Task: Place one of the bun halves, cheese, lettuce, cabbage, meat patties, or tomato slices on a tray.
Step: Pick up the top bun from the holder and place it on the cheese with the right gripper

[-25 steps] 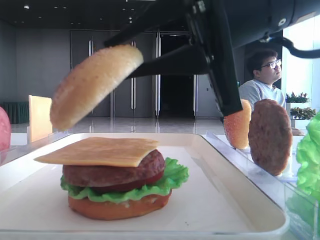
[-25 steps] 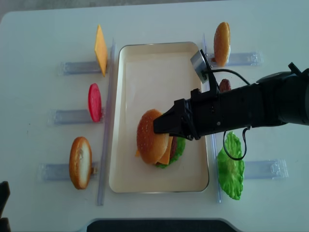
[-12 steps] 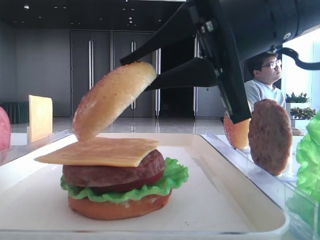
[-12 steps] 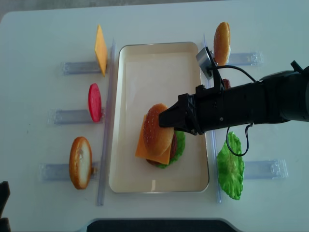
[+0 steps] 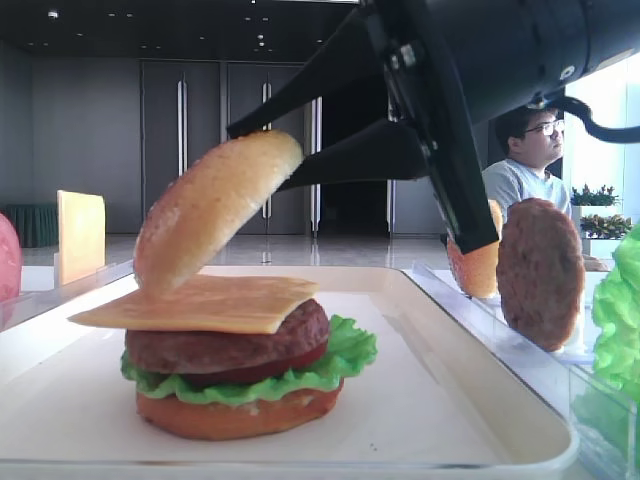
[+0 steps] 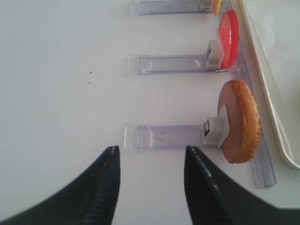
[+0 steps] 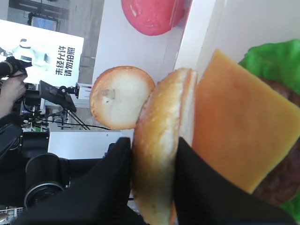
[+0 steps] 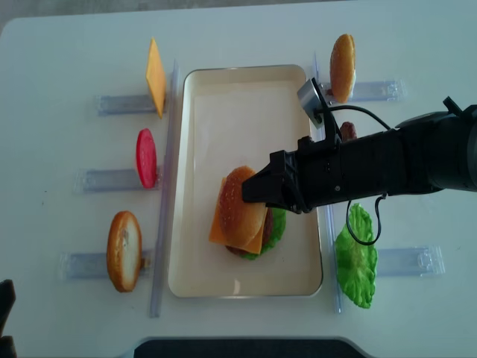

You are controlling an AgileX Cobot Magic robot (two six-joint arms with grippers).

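My right gripper [image 8: 259, 192] is shut on a domed sesame bun half [image 5: 215, 208], gripped at its edge between both fingers [image 7: 123, 154]. The bun half [image 8: 240, 205] hangs tilted over the stack on the white tray [image 8: 238, 97], its low edge at the cheese [image 5: 200, 302]. Under the cheese lie a meat patty [image 5: 235, 348], a tomato slice, lettuce [image 5: 345, 352] and a bottom bun [image 5: 240, 415]. In the right wrist view the bun half [image 7: 161, 159] stands next to the cheese [image 7: 234, 122]. My left gripper [image 6: 151, 152] is open over bare table.
Clear stands flank the tray. On the left are a cheese slice [image 8: 155, 77], a tomato slice [image 8: 146, 158] and a bun [image 8: 124, 250]. On the right are another bun [image 8: 342, 57], a patty [image 5: 540, 272] and lettuce [image 8: 356, 257]. A person [image 5: 530, 150] sits beyond the table.
The right gripper has carried the bun half rightward and down, over the stack, its low edge now at the cheese. The left gripper is unmoved.
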